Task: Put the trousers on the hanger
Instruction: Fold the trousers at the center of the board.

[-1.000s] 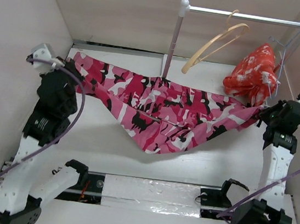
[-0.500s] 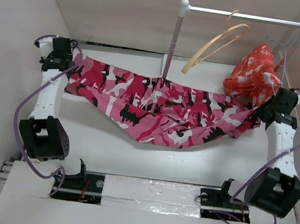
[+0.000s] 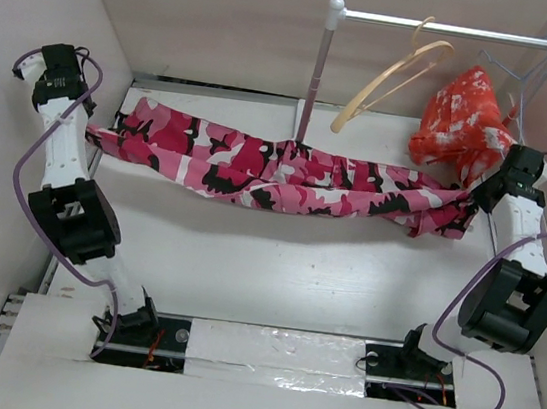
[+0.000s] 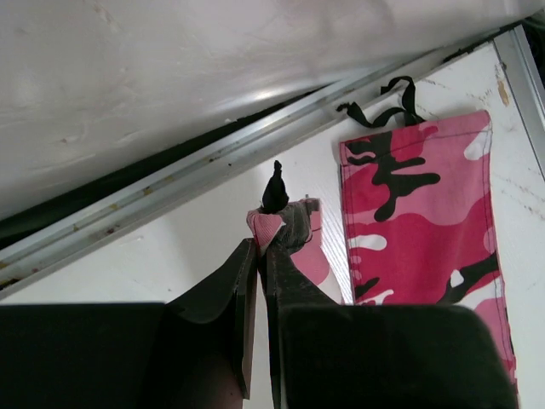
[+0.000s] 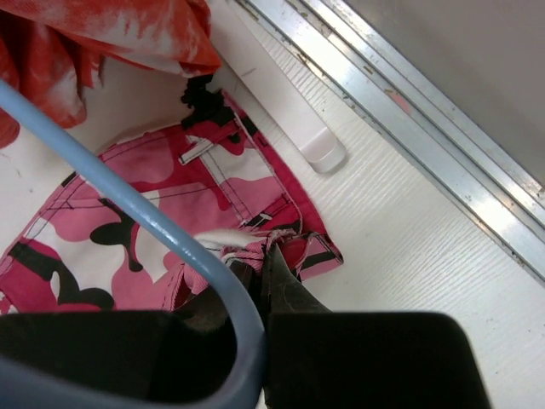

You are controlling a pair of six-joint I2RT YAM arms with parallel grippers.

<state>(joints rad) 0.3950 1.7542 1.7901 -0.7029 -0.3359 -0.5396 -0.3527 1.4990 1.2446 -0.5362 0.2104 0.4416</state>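
The trousers (image 3: pixel 277 175) were pulled out into a long, slightly sagging band across the far half of the white table (image 3: pixel 294 278). They were soft cloth in a pink, red, white and black camouflage print, bunched into lengthwise folds. The left gripper (image 4: pixel 262 245) had its dark fingers pressed together on a pinch of pink cloth at one end. The right gripper (image 5: pixel 262 256) was clamped likewise on the stitched edge at the other end. Behind them, the curved tan wooden hanger (image 3: pixel 392 74) hung tilted by its metal hook from a shiny metal rail (image 3: pixel 448 30). Beside it, a crumpled red-orange garment (image 3: pixel 466 119) drooped from a thin grey-blue wire hanger (image 5: pixel 145 213).
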